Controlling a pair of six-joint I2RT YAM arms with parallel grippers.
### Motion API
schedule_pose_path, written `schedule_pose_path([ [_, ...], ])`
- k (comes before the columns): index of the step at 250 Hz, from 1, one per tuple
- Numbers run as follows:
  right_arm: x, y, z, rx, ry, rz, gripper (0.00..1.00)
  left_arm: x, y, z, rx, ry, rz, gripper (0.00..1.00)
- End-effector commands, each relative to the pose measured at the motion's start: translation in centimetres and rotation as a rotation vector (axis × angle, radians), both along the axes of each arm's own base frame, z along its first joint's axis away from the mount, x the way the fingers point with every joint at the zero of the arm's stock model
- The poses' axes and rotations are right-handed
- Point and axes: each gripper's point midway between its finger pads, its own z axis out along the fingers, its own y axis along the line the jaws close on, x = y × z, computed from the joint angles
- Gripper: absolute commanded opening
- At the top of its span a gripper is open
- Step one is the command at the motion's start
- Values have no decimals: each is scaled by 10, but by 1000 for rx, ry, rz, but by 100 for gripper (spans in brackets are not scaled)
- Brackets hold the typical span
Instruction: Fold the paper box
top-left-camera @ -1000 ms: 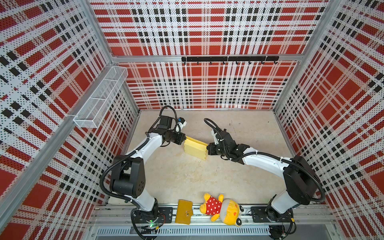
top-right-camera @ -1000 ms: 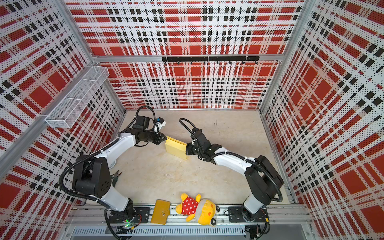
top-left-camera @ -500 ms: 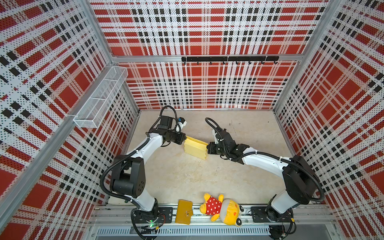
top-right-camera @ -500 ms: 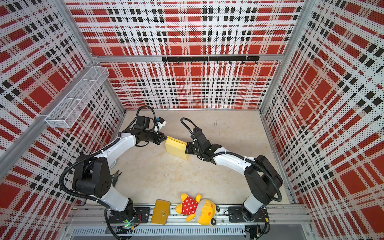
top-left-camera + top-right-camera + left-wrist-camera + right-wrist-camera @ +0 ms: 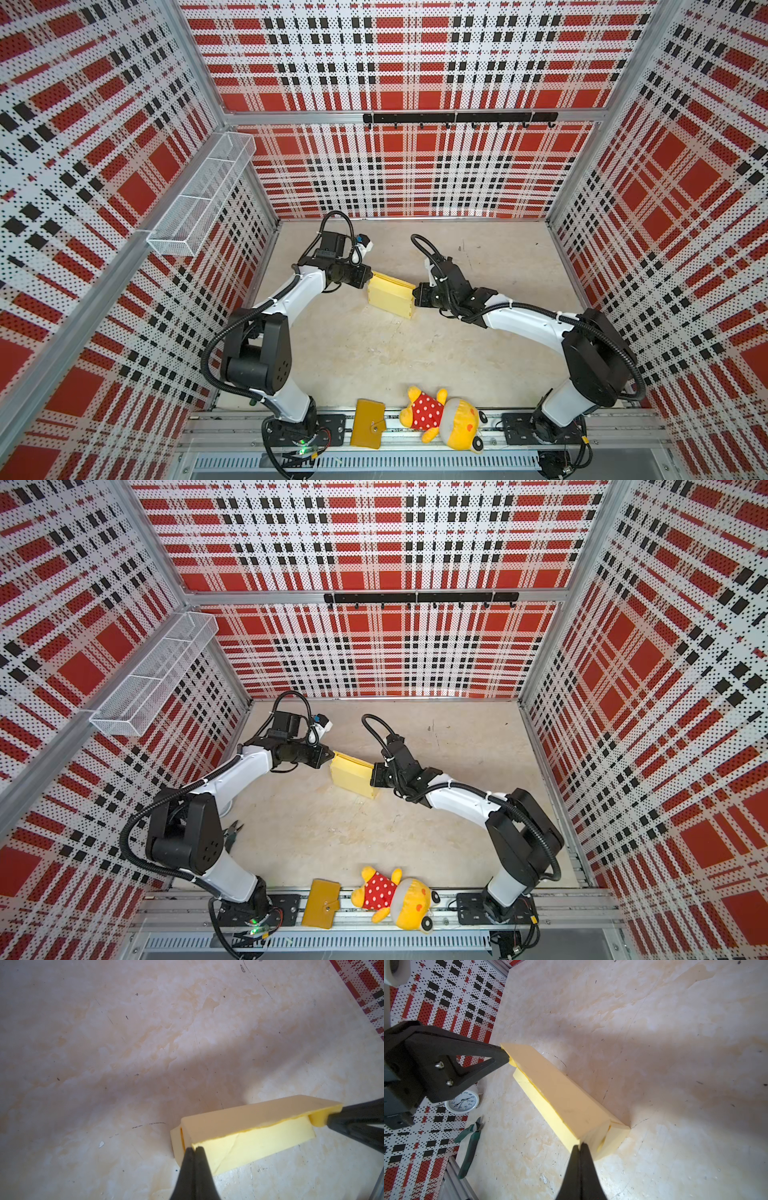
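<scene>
Two pressed-together grippers of mine touch the box [image 5: 390,297] near the middle of the table [image 5: 374,357], left gripper [image 5: 366,278] at its 10 o'clock corner, right gripper [image 5: 417,296] at its 3 o'clock end; I judge it almost folded shut, only a last tuck left.

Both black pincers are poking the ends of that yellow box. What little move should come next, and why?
Probably the right gripper opens. The left gripper and right gripper are shut, with their tips against opposite ends of the lid of the paper box. The lid's front edge looks slightly raised and untucked over the front wall.
</scene>
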Motion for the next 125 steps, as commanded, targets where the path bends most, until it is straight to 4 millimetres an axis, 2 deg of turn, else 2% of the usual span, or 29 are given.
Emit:
schedule_pose_path([
  [1, -3, 16, 0, 58, -11, 44, 2, -29, -23, -23, -33, 117, -78, 0],
  [67, -11, 14, -6, 31, -10, 58, 3, -33, -18, -24, -34, 108, -54, 0],
  [104, -14, 15, -16, 11, 0, 61, 3, -33, -17, -27, -31, 103, -52, 0],
  [125, -15, 18, -13, 17, -15, 67, 4, -33, -17, -27, -28, 102, -50, 0],
])
